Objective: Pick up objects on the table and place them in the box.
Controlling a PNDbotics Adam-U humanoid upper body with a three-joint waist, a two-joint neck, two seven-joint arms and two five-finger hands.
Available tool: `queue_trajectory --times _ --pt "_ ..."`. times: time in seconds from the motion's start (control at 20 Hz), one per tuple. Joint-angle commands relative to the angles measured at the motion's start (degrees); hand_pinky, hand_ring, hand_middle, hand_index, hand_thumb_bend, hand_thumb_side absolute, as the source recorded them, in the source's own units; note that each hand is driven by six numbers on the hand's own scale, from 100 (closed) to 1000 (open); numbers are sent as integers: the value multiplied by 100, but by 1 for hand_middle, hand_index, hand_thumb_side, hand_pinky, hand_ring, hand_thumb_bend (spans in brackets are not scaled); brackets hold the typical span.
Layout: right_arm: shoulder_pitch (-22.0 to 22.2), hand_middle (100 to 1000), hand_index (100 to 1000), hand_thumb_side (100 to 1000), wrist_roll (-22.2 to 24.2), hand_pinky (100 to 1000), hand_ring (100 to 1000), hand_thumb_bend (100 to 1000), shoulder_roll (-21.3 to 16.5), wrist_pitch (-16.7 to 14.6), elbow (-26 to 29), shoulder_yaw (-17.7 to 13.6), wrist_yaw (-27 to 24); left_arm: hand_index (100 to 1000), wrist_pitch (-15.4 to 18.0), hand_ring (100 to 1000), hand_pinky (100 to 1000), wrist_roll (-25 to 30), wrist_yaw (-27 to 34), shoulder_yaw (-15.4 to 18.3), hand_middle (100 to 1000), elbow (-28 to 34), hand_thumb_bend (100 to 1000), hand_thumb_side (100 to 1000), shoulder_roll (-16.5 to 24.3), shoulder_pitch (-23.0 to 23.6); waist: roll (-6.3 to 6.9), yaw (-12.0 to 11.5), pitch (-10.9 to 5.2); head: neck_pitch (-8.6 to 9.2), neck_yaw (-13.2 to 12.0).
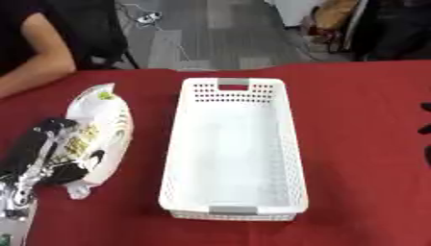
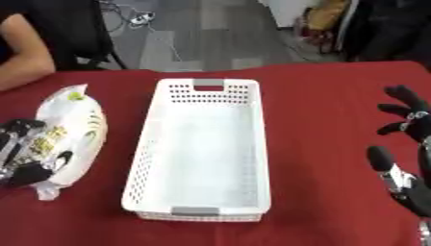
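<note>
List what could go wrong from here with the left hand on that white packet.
1. The left hand covers only the near end of the white packet, so the limp far end may sag and catch the white basket wall on the way over.
2. The packet lies to the left of the basket and could be nudged farther away.
3. The right hand rests open, too far away to help.
</note>
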State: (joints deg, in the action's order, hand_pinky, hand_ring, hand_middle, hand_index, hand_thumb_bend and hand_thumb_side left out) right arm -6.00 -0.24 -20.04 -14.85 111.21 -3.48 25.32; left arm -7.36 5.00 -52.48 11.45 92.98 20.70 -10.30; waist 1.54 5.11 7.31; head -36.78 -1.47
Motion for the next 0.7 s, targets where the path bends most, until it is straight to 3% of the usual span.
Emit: queue_trajectory --times 0.05,0.1,0.15,0.2,0.4,0.7 --pt "-33 891 1000 916 -6 558 797 602 -54 14 82 -23 -18 418 13 348 278 -358 196 -9 485 103 100 332 37 -10 -6 5 -56 46 64" --pt "-34 891 1000 919 -12 558 797 595 -54 15 82 -24 -18 367 45 297 207 -478 263 -16 438 121 100 343 41 -13 -5 7 -56 49 63" --pt "-34 891 1000 919 -16 558 797 595 -54 17 82 -24 -18 359 78 289 196 -563 316 -24 430 125 100 346 47 -12 -5 7 -57 51 63" --pt "-34 891 1000 922 -19 558 797 588 -54 19 82 -24 -17 284 125 212 100 -641 360 -34 353 138 100 359 55 -19 -4 9 -57 53 65" --pt "-34 891 1000 929 -31 558 797 573 -54 25 83 -24 -15 191 250 101 100 -833 428 -49 253 137 100 376 74 -22 -3 10 -58 54 70" --pt "-33 891 1000 935 -45 558 797 557 -54 34 81 -27 -9 138 303 100 100 -806 468 -73 217 80 100 386 83 -19 -2 7 -60 51 70"
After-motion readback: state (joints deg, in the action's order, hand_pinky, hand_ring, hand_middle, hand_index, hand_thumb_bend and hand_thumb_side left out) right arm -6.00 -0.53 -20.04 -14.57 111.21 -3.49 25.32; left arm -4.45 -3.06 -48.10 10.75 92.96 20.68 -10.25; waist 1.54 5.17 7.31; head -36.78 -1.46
